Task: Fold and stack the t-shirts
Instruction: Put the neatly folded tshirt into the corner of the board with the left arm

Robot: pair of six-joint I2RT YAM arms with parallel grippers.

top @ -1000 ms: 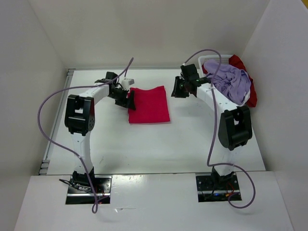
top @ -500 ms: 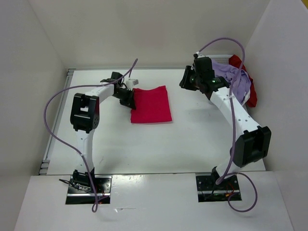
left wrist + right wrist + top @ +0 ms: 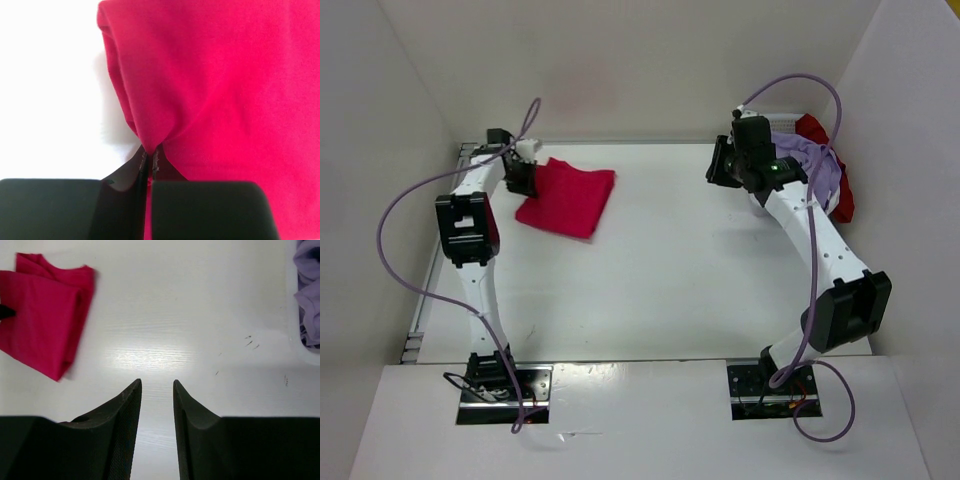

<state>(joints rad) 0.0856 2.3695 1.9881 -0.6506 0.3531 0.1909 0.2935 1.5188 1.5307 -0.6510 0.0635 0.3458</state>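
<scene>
**Around the work: table, walls, basket**

You have a white table boxed in by plain white walls. A metal rail runs along its left edge. A white basket sits far right, with small dark specks on the tabletop beside it.

The right gripper hangs over the white table, its two dark fingers a little apart with nothing between them. A folded pink shirt lies at the upper left, well apart from a purple shirt at the right edge.
</scene>
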